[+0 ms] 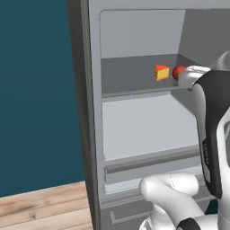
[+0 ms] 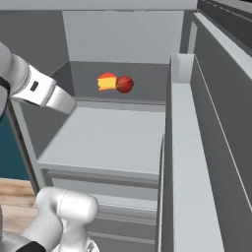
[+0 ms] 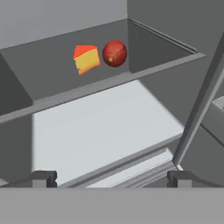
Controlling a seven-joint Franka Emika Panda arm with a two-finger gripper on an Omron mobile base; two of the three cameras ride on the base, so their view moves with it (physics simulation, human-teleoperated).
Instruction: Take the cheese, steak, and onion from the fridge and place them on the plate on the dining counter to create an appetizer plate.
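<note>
The fridge (image 1: 134, 130) stands open in front of me, with pale grey shelves (image 2: 113, 138). On its upper shelf the cheese (image 3: 86, 59), a yellow-orange wedge with a red edge, sits just left of the onion (image 3: 114, 53), a dark-red ball. The two nearly touch, as the cheese (image 1: 161, 72) (image 2: 107, 81) and the onion (image 1: 178, 71) (image 2: 124, 84) also show from the base. My gripper (image 3: 111, 179) is open and holds nothing. It hangs outside the fridge, in front of that shelf. The steak, the plate and the dining counter are out of view.
The wide middle shelf (image 3: 100, 127) is bare, with drawers (image 1: 148, 168) under it. The open fridge door (image 2: 187, 147) with its bins stands close on the right. A teal wall (image 1: 36, 90) and wooden floor (image 1: 40, 206) lie to the left.
</note>
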